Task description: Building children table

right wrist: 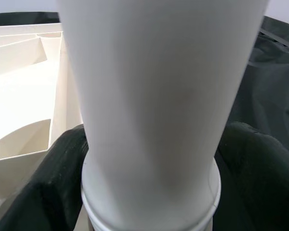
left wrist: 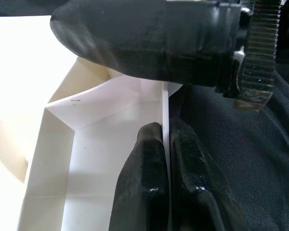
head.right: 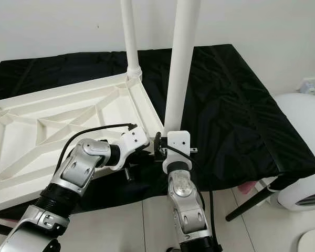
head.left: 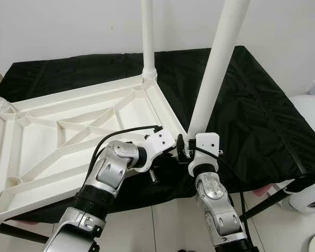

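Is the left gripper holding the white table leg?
No, the left gripper pinches the table top's thin rim wall; the right gripper holds the leg.

obstacles: upright legs (head.left: pixel 148 37) (head.left: pixel 216 65) at tabletop (head.left: pixel 68 131) corners | free: black cloth (head.left: pixel 252 105) to the right

The upturned tabletop (head.left: pixel 79 131) lies on the cloth-draped bench (head.left: pixel 252 115), toward its left. One leg (head.left: pixel 148 37) stands upright at the tabletop's far right corner. A second leg (head.left: pixel 218 63) rises at the near right corner. The right tool (right wrist: pixel 149 192) sits around that leg's foot; the left tool (left wrist: pixel 166 178) pinches the tabletop's rim beside it.
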{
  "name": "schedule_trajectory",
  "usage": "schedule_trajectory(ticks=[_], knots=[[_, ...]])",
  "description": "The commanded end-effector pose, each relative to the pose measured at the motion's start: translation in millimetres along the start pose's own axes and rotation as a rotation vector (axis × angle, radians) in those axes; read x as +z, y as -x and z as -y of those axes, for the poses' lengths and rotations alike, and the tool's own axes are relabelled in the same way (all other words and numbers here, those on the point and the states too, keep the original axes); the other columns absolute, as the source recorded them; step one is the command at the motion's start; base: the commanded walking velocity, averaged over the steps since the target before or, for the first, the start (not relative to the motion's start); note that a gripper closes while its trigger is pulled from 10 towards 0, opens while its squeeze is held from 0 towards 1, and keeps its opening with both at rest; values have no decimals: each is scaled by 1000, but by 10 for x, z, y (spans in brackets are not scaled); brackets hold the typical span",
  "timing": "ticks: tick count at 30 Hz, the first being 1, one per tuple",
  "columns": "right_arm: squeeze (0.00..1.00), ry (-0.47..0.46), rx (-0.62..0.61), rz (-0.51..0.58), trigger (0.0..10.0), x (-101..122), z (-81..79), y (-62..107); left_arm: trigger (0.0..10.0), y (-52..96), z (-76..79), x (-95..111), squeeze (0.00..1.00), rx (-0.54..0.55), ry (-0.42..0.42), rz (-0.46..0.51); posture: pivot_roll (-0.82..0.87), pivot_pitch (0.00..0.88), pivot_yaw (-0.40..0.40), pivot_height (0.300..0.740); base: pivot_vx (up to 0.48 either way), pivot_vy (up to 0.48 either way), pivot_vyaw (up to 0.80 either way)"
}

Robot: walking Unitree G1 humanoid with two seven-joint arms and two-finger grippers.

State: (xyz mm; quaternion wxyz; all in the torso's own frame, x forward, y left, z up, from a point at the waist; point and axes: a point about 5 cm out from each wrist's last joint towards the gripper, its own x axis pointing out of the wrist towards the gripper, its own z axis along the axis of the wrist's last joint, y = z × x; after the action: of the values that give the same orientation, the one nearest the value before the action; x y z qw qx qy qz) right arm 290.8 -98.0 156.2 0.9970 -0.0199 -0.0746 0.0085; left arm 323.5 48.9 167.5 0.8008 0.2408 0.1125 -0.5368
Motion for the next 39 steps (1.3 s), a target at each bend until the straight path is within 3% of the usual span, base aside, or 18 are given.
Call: schedule_trajectory(ticks=[1, 4, 5, 10, 23, 31, 35, 39], knots=[[1000, 12, 1, 18, 10000, 15, 71, -10, 10000, 9, -81, -71, 0, 196, 25, -8, -127, 141, 66, 740, 0, 0, 0], [1000, 24, 27, 30, 10000, 20, 141, -30, 10000, 10, -87, -66, 0, 197, 23, -6, -127, 141, 68, 740, 0, 0, 0], [0, 22, 53, 39, 10000, 29, 154, -32, 10000, 11, -89, -66, 0, 197, 22, -6, -126, 142, 71, 740, 0, 0, 0], [0, 21, 110, 64, 10000, 61, 206, -42, 10000, 12, -92, -66, 0, 196, 20, -7, -129, 142, 72, 740, 0, 0, 0], [0, -2, 415, 111, 10000, 165, 272, -20, 10000, 6, -100, -60, 0, 195, 16, -5, -130, 143, 73, 740, 0, 0, 0], [0, 2, 541, 125, 10000, 207, 327, -11, 10000, 9, -100, -64, 0, 195, 16, -7, -130, 144, 74, 740, 0, 0, 0], [0, 2, 575, 129, 10000, 229, 373, -20, 10000, 11, -100, -65, 0, 196, 16, -6, -129, 143, 72, 740, 0, 0, 0], [0, 29, 658, 123, 10000, 260, 520, -67, 10000, 11, -97, -64, 0, 196, 16, -4, -130, 139, 73, 740, 0, 0, 0]])
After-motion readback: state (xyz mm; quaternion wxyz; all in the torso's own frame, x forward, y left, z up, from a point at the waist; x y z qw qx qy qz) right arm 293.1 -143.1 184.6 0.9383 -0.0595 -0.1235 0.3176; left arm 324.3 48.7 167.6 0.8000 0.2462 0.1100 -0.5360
